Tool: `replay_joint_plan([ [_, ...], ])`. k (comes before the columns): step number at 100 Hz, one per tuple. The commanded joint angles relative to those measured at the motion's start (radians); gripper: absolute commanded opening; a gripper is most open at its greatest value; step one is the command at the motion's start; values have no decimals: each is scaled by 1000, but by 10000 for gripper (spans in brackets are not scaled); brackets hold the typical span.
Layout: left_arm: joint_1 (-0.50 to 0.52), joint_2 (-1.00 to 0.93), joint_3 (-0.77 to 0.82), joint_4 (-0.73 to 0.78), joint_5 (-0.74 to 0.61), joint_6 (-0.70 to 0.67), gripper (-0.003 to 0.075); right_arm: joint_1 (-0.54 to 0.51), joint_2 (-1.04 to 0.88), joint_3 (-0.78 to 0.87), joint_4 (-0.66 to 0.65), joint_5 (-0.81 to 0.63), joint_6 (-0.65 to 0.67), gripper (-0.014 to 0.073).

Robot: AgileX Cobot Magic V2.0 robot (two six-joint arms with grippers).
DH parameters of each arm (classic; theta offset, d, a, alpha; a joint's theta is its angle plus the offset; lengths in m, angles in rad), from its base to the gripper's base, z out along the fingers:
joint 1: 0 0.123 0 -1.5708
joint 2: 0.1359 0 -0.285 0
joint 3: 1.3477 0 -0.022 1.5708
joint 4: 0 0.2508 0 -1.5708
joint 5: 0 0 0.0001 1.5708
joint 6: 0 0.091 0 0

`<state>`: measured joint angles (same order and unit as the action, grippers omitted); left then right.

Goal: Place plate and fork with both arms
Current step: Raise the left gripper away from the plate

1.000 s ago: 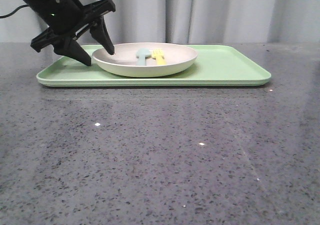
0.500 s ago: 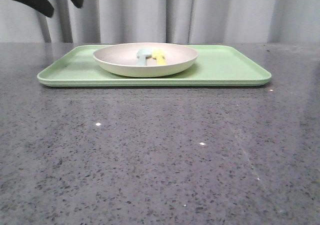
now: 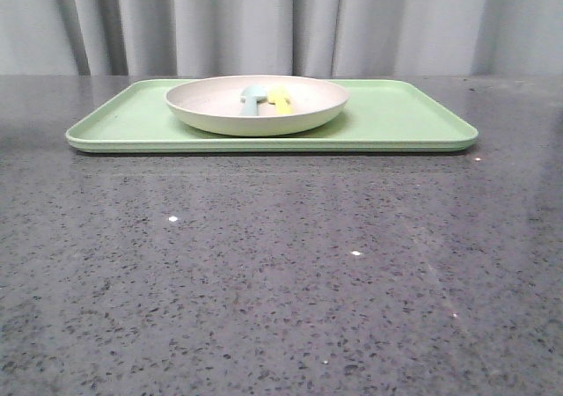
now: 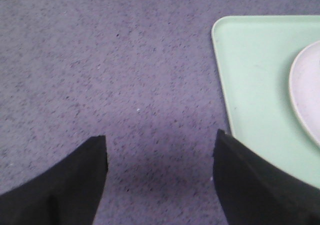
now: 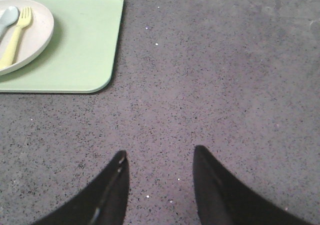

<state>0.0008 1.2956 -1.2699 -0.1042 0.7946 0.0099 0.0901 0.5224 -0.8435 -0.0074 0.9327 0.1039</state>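
Note:
The cream-white plate [image 3: 256, 107] rests near the middle of a pale green tray [image 3: 396, 119]. Inside it lies the yellow fork [image 3: 281, 99], beside a pale blue-green spoon [image 3: 252, 99]. The right wrist view shows the plate [image 5: 35, 32] with the fork [image 5: 16, 36] and the spoon [image 5: 7, 18] on it. My left gripper [image 4: 161, 137] is open over bare tabletop just beside the tray's corner [image 4: 250, 85], with the plate's rim [image 4: 302, 92] at the frame edge. My right gripper [image 5: 159, 154] is open over the table, apart from the tray [image 5: 85, 40]. Neither gripper appears in the front view.
The speckled grey stone tabletop [image 3: 281, 273] stretches in front of the tray. Grey curtains [image 3: 352, 22] hang behind the table.
My left gripper, open beside the plate's left rim a second ago, rose up and left, then went out of the front view. Plate, fork and spoon stayed put.

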Motion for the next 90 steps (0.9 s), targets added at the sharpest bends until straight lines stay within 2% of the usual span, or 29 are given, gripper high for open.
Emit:
replay_joint_plan([
  [1, 6, -102, 55, 26, -75, -10, 447, -4, 15, -30, -3, -73, -6, 325],
  [29, 6, -362, 365, 42, -119, -10, 447, -4, 15, -30, -2, -73, -6, 325],
  [49, 6, -531, 526, 42, -121, -10, 447, -4, 15, -30, -1, -60, -6, 325],
  [66, 6, -623, 577, 42, -121, -10, 447, -4, 15, -30, -1, -59, -6, 325],
  [90, 6, -635, 579, 42, -119, -10, 447, -4, 16, -32, 52, -57, -7, 325],
])
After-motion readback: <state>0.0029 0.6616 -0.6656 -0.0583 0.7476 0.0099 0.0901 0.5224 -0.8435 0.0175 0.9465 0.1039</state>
